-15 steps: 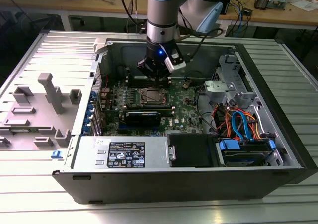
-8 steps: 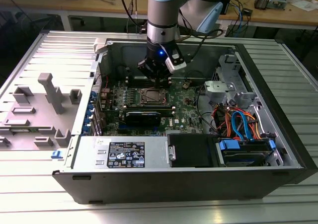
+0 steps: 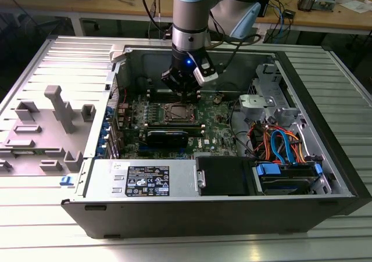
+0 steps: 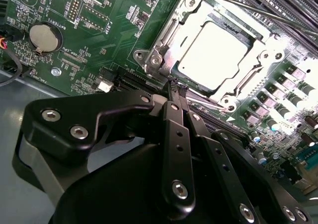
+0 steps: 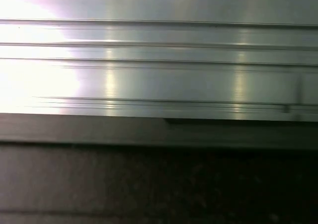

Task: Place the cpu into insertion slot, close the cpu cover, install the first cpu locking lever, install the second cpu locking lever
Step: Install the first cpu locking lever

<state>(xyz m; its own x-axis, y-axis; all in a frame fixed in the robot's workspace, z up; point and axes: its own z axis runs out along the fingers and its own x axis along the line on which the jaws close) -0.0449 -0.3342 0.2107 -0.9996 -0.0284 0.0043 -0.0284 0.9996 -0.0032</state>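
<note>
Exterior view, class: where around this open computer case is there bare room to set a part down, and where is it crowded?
Free: the ribbed aluminium table in front of the case, and behind the grey fixture blocks. Crowded: the motherboard under the end effector, and the cables on the exterior view's right.

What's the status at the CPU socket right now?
Pincer shut, empty, tips at the insertion slot's edge. Cpu seated, cpu cover down over it. Nothing in the way.

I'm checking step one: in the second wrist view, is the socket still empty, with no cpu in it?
No: the cpu lies flat in the insertion slot, its pale metal top showing through the cpu cover.
</note>
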